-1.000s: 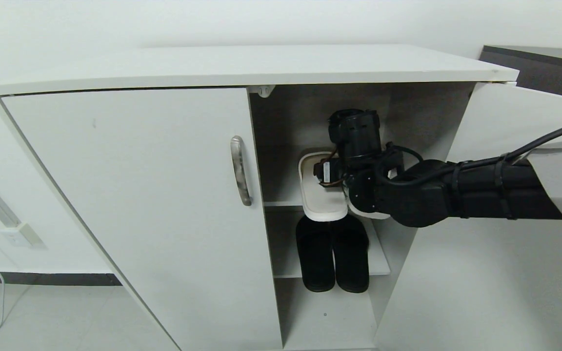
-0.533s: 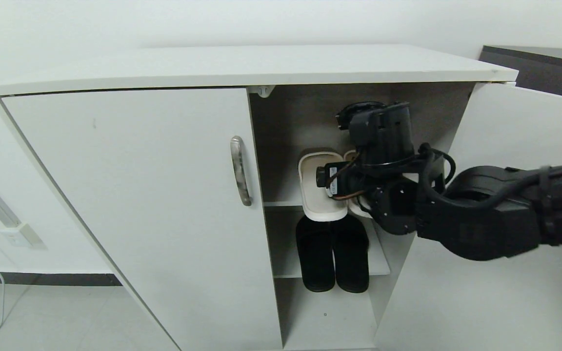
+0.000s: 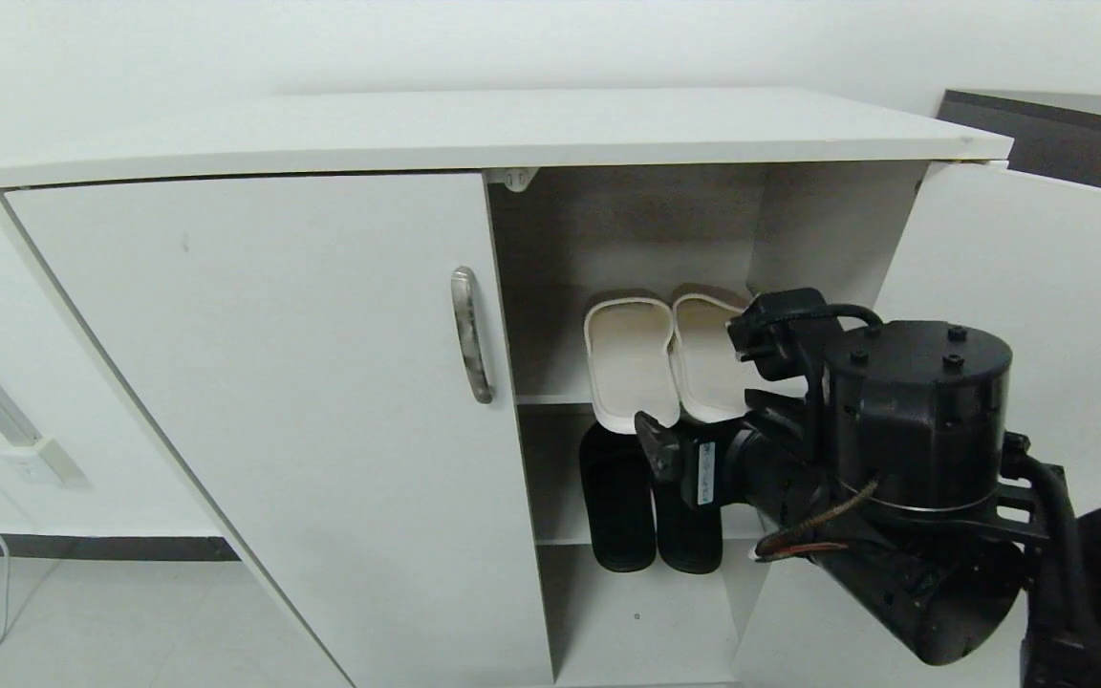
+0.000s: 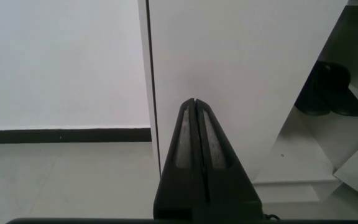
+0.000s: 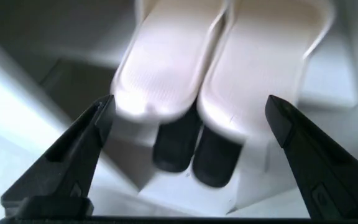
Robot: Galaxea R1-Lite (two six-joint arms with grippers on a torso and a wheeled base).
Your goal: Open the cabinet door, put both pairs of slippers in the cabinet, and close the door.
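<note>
Left claw (image 4: pixel 194 106): fingers pressed together, holding nothing, facing the closed left door (image 3: pixel 254 382).
White slippers (image 3: pixel 665 358): side by side on the upper shelf.
Black slippers (image 3: pixel 619 506): shelf below, heels overhanging.
Right claw (image 5: pixel 190 106): spread wide, empty, just near of both pairs.
Right door (image 3: pixel 1019 287): swung open.

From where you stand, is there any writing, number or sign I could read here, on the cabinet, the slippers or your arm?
White sticker on the right arm's wrist: it carries print, but too small to read.
Cabinet, its door handle, the white slippers and the black slippers: no words, numbers or signs to be seen.
</note>
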